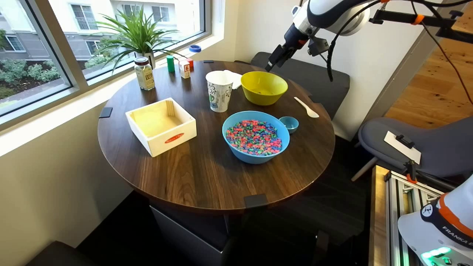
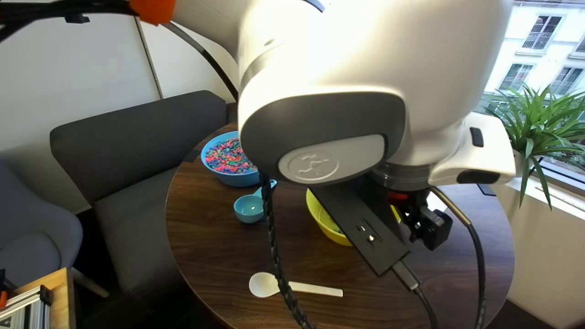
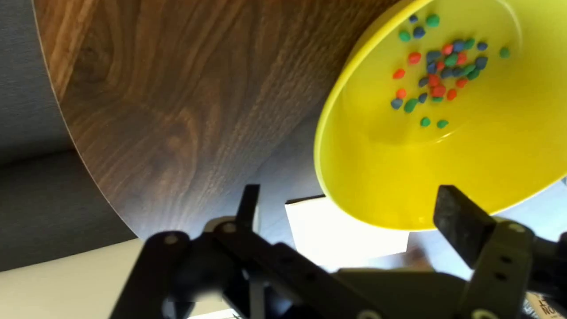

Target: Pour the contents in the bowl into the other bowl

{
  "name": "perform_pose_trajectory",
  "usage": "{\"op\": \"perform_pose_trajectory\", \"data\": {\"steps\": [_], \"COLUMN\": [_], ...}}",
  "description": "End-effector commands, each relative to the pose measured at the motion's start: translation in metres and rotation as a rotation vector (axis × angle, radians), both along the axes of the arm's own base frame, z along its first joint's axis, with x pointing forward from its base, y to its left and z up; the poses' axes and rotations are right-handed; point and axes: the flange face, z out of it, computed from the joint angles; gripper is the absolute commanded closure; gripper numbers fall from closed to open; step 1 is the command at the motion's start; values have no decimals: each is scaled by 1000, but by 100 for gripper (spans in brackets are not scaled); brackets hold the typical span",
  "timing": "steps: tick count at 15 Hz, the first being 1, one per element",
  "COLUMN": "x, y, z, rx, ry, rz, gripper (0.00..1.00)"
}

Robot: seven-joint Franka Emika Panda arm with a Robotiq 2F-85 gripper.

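Okay, left to right in an exterior view: wooden tray (image 1: pixel 173 138), paper cup (image 1: pixel 219 94), blue bowl (image 1: pixel 255 159) holding a heap of bits (image 1: pixel 255 136), then the yellow bowl (image 1: pixel 264 82) standing on the table (image 1: pixel 199 166), my gripper (image 1: pixel 273 66) at its far rim. Right of those, a small blue scoop (image 1: pixel 290 123) and a white spoon (image 1: pixel 307 109).

Wrist view, same order: one finger out over the tabletop, white sheet (image 3: pixel 341 230), yellow rim, the second finger overlapping the bowl's near edge. Fingers spread wide, nothing clamped. My call: pre-grasp, bowl not lifted.

So, what counts: the bowl lies ahead and rightward of my gap, and its rim curves across in front, left finger outside, right finger on the bowl's side as seen. Round bowl, no long axis; the rim's direction is what I line up to. It slants rather than running straight between the fingers, so I'd judge a small wrist turn is called for, then down over the wall. Height above the rim, or whether the right tip touches it, I can't say; in an exterior view the arm (image 2: pixel 338 137) blocks the fingertips.

Only a thin sprinkle (image 3: pixel 451 59) in the yellow bowl, so I'd guess emptying it into the blue one takes a steep tilt.
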Motion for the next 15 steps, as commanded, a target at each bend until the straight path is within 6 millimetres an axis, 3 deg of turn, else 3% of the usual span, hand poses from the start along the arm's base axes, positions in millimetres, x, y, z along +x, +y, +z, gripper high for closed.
{"op": "perform_pose_trajectory", "data": {"steps": [1, 7, 9, 10, 12, 15], "x": [9, 17, 20, 22, 26, 30], "y": [-6, -8, -8, -8, -9, -8], "z": [-12, -28, -31, -32, -34, -37], "rx": [41, 52, 55, 54, 49, 43], "ry": [11, 19, 16, 15, 13, 13], "rz": [49, 79, 84, 89, 91, 95], "gripper": [0, 1, 12, 32, 36, 61]}}
